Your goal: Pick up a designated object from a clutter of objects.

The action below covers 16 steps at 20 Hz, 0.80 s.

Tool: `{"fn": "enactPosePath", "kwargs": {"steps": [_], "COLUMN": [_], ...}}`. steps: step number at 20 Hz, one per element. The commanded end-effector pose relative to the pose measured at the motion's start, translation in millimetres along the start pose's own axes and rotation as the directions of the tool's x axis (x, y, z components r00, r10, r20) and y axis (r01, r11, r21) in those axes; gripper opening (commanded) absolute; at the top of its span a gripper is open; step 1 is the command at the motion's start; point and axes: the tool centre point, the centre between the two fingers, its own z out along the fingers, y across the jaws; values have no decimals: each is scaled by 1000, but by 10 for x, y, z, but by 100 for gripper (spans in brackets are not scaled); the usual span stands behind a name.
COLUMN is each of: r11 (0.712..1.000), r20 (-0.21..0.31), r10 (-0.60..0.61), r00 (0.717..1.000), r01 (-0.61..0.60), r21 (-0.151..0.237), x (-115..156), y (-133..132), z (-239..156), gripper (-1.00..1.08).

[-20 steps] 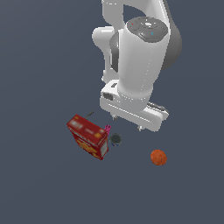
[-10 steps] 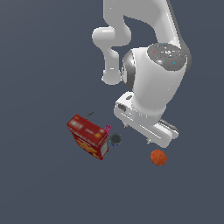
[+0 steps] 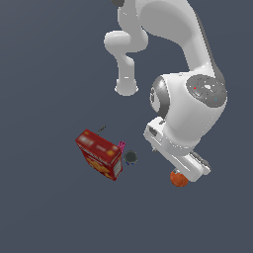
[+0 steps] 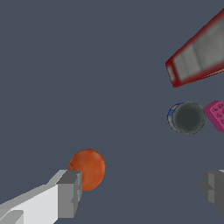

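Note:
The designated object, a small smooth orange ball [image 3: 178, 180] [image 4: 87, 169], lies apart from the clutter on the exterior view's right. The arm's white hand [image 3: 179, 156] hangs just over it and covers its upper part. In the wrist view my gripper [image 4: 142, 189] is open, with nothing between its fingers. The ball sits right by one grey fingertip [image 4: 70, 192], which overlaps its edge, and not in the middle of the gap. The clutter of objects holds a red printed box [image 3: 99, 154] [image 4: 199, 54], a dark round item [image 3: 130, 157] [image 4: 188, 117] and a pink piece [image 3: 121, 146] [image 4: 216, 114].
A thin dark stick [image 3: 102, 129] lies behind the red box. The arm's base [image 3: 126, 88] stands at the back. The dark round item and the pink piece lie between the box and the ball, close to the box's end.
The arm has swung toward the exterior view's right and come down over the ball, now covering its top. The ball and the clutter have not moved.

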Motion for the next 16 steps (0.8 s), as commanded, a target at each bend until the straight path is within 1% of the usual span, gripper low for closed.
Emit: {"fn": "enactPosePath", "kwargs": {"steps": [1, 8, 16], "r11": [999, 982, 944], "r20": [1, 4, 8], "r10": [52, 191, 331], "r00": [999, 982, 944], "r01": [-52, -191, -331], "r21": [0, -1, -2], "x": [-63, -256, -475], "y": [-92, -330, -550], "z": [99, 383, 688], "gripper": [100, 100, 100]}}
